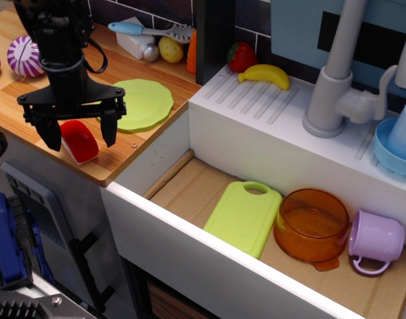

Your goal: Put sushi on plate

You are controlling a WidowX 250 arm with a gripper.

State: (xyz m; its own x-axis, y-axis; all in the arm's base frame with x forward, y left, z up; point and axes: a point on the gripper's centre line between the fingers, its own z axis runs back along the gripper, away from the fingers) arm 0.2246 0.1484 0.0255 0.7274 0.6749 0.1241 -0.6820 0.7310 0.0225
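Note:
The sushi [79, 141], red top over a white base, lies on the wooden counter near its front edge. My gripper [81, 137] is open and low over it, one finger on each side of the piece, not closed on it. The round lime-green plate [144, 103] lies flat on the counter just behind and to the right of the gripper, partly hidden by it.
A purple-and-white striped ball [24, 56] sits at the back left. A spatula [149, 30], a potato [170, 49], a strawberry [242, 56] and a banana [267, 74] lie behind. The sink [189, 183] holds a green cutting board [243, 216], an orange bowl [311, 226] and a purple cup [375, 240].

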